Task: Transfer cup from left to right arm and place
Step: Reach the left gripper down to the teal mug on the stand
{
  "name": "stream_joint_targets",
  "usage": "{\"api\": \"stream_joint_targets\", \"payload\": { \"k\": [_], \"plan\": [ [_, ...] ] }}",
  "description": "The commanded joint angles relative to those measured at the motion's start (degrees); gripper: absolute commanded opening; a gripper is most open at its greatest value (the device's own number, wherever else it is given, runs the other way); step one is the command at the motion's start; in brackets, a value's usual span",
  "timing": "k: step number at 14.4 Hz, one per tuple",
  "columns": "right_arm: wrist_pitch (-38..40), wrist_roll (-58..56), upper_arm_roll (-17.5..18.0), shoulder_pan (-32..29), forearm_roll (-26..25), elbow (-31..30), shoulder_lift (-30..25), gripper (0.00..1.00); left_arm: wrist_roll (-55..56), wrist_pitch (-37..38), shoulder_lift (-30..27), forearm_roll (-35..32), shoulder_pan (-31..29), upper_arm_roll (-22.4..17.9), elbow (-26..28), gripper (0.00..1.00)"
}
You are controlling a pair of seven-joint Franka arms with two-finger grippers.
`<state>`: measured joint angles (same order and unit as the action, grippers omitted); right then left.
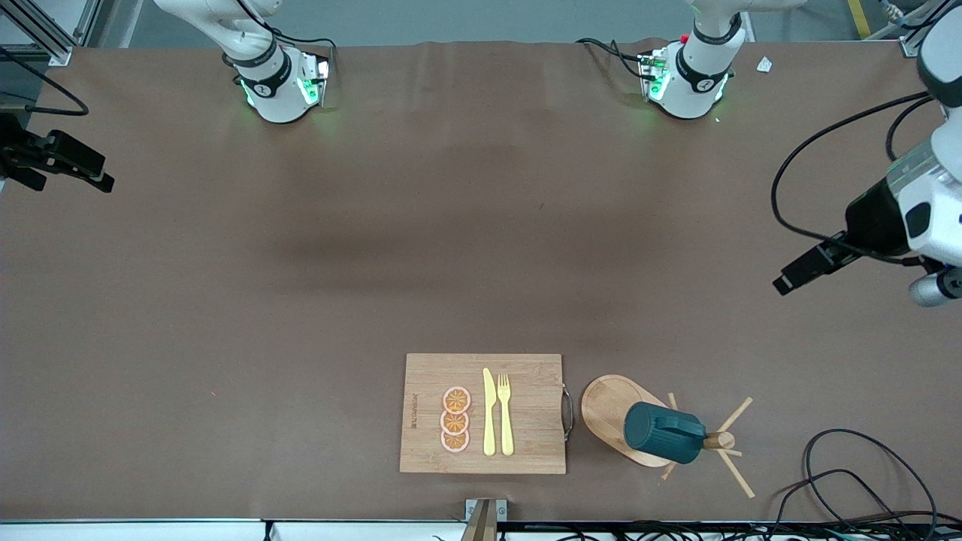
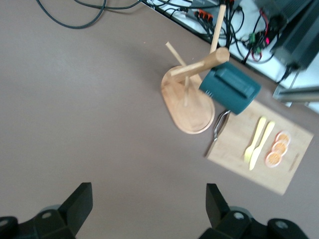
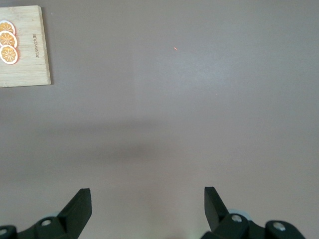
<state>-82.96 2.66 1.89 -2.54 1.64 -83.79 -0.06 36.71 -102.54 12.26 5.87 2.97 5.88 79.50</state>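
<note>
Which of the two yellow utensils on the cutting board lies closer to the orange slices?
The yellow knife. It lies right beside the three orange slices on the cutting board, while the yellow fork lies on the knife's side toward the mug tree.

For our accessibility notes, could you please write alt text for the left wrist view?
A dark teal cup hangs on a peg of a wooden mug tree, beside a cutting board holding a yellow knife, fork and orange slices. The left claw hovers open above bare brown table.

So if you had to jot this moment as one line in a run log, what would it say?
cup: hung on wooden rack beside cutting board | left gripper: open, over bare table, moving | right gripper: open, over bare table | transfer: not started
</note>
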Motion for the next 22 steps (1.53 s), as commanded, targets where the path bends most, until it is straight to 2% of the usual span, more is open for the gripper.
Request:
{"api": "stream_joint_targets", "payload": {
  "k": [1,7,10,13,17,22],
  "plan": [
    [-0.4,-0.4,0.5,-0.7,-0.2,-0.5,-0.3,1.0,9.2,-3.8,2.0,1.1,2.2,0.4,-2.0,1.0],
    [-0.4,-0.3,0.5,-0.7,-0.2,-0.5,-0.3,1.0,23.1,-16.6,7.6,1.7,2.9,1.4,-2.3,1.0],
    [-0.5,-0.4,0.5,-0.7,-0.3,-0.5,-0.2,1.0,31.6,-25.2,11.0,6.2,2.9,1.4,-2.5,1.0],
    [-0.5,-0.3,0.5,-0.8,-0.3,-0.4,-0.1,1.0,39.7,-30.2,14.4,7.7,3.0,2.0,-3.1,1.0],
    [-0.5,-0.4,0.4,-1.9,-0.1,-0.4,0.8,1.0,43.1,-33.8,19.4,13.3,2.8,2.0,-5.7,1.0],
    [-0.1,-0.2,0.6,-2.3,0.3,-0.4,0.7,1.0,43.1,-39.5,23.8,13.6,3.0,2.0,-5.6,1.0]
  ]
}}
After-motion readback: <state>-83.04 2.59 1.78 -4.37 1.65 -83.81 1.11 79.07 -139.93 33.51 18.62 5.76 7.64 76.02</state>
